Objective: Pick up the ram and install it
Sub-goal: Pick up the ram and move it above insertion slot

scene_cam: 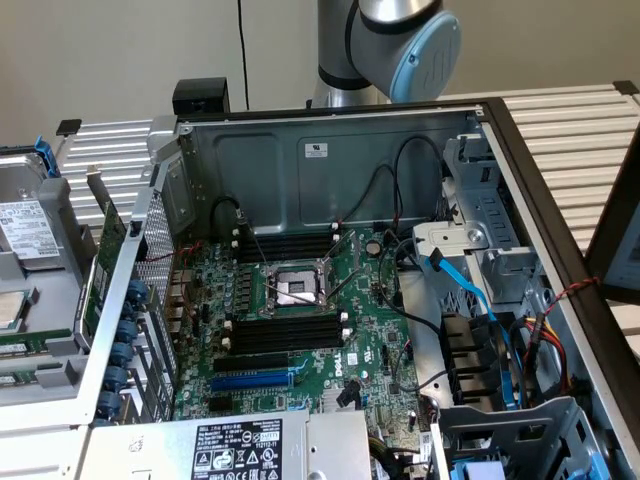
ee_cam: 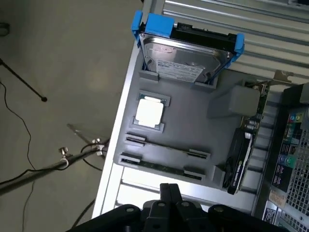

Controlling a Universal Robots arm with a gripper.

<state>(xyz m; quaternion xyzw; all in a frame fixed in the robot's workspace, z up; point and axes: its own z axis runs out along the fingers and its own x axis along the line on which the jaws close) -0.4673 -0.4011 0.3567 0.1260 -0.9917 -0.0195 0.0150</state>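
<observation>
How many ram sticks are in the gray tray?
2. One ram stick lies next to the processor in the gray tray; the other ram stick lies parallel, nearer the tray's outer edge. None seems hidden.

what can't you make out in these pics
- ram, wrist view: edge-on in the grey tray, chips and label hidden.
- grey tray, exterior view: cut off by the left edge.
- arm, exterior view: cut off by the top edge.
- hard drive label, wrist view: too small to read.
</observation>
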